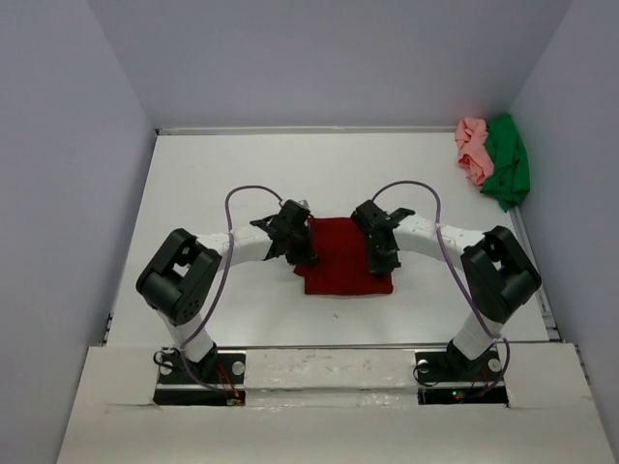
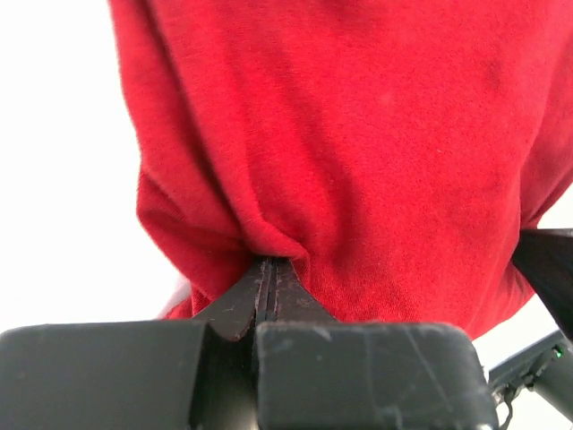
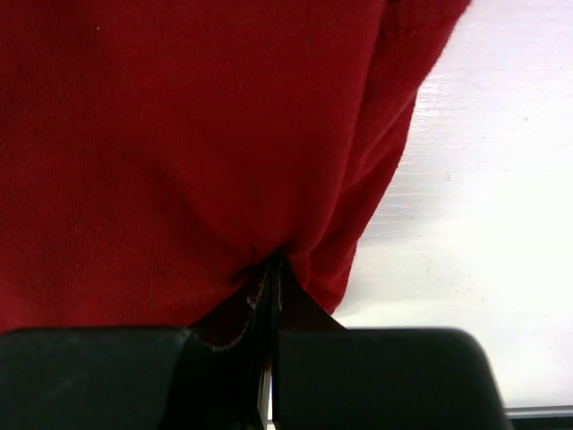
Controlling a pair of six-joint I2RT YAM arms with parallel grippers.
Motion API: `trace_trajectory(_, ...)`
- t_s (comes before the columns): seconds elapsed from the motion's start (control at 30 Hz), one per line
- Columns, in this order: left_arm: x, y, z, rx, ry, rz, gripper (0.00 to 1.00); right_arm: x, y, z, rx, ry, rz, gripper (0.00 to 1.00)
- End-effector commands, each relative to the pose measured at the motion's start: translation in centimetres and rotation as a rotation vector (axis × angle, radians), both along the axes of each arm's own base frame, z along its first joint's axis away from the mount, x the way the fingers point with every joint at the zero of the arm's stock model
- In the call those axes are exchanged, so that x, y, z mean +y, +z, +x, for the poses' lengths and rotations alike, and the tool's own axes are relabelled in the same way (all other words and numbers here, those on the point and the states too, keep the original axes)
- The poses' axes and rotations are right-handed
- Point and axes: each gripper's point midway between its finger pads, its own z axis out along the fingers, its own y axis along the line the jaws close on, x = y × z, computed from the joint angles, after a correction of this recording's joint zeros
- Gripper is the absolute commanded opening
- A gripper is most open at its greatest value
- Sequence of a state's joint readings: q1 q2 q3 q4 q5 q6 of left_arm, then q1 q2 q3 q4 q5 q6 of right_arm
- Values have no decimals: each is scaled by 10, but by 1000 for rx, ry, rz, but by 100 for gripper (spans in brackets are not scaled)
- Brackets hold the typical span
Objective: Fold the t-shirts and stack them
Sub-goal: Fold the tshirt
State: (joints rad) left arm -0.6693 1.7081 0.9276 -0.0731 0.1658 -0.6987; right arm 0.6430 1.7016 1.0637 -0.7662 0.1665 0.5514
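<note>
- Location: the red shirt [image 1: 343, 259] lies at the centre of the top view, on the table [image 1: 232, 174] between the two arms. It shows as a compact, roughly rectangular pad. The number of layers cannot be told.
- Grip, left side: the left gripper [image 2: 266, 269] has its fingers pressed together on a pinch of the red shirt, at lower centre of the left wrist view. Creases fan out from the tips into the cloth.
- Grip, right side: the right gripper [image 3: 271, 269] has its fingers pressed together on a pinch of the red shirt, at lower centre of the right wrist view. A small bulge of cloth sits just left of the tips.
- Occlusion, top view: each gripper body covers its own side edge of the red shirt, so neither grip point is visible there. Whether the pinched edges are raised off the table cannot be told.
- Cropping, wrist views: red cloth fills most of both frames and runs off the top edge. Collar and sleeves cannot be made out.
- Other gripper: a black part [image 2: 548, 269] enters at the right edge of the left wrist view. It is cut off by the frame, and it is the right gripper.
- Other garments: the pink shirt [image 1: 473, 150] and the green shirt [image 1: 507, 162] lie bunched in the upper right of the top view, touching each other, with pink on the left. Both are crumpled, and their sleeves are not distinguishable.
</note>
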Motion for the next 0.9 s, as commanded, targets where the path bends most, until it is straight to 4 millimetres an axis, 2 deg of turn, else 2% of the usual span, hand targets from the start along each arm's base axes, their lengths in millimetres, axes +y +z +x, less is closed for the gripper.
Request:
trace_trajectory(0.0,31,-11,0,-1,15,119,0,19,9,8,-46,-5,77,0)
trace_trajectory(0.27,41,-14,-21,21,27,95,0,-4,3,13,-56,-47,-68,0)
trace_trajectory(0.53,56,-11,-39,19,51,91,0,1,9,21,-70,-52,-62,0)
trace_trajectory(0.67,72,3,-31,-38,100,160,0,8,10,22,-56,-41,-38,0)
trace_trajectory(0.8,88,31,-15,-120,153,238,0,19,12,23,-57,-31,16,0)
trace_trajectory(0.87,93,38,-9,-146,173,263,0,19,12,23,-54,-24,21,0)
